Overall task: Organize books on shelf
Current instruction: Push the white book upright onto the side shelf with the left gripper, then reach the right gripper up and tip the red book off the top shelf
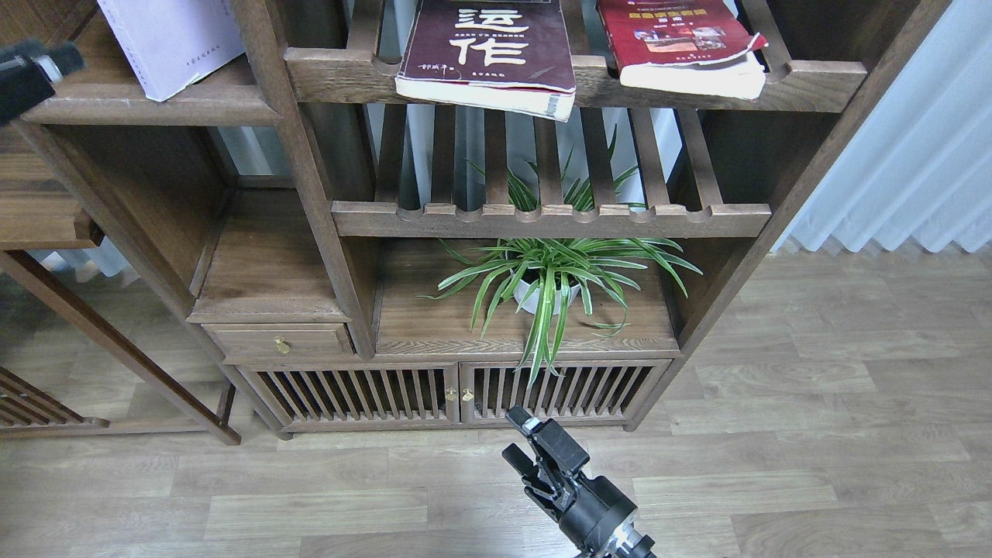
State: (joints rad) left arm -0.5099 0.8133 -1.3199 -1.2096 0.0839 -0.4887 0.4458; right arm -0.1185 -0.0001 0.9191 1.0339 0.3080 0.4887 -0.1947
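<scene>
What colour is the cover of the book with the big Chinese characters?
Maroon, with white characters: the thick book on the slatted rack, head view.

upper slatted rack (341,77): maroon book (488,54) and red book (682,43) both overhang its front rail, side by side with a narrow gap between them; front edge mostly blocked. left solid shelf (155,105): lavender-white book (170,43) covers most of it, bare strip at the front edge. bay under the lower slatted rack (550,219): spider plant (554,271) fills the middle, leaves spilling past the front edge and up through the slats; corners partly free. small ledge (263,271) above the drawer (279,339): open. floor (814,403) before the cabinet: open.
</scene>
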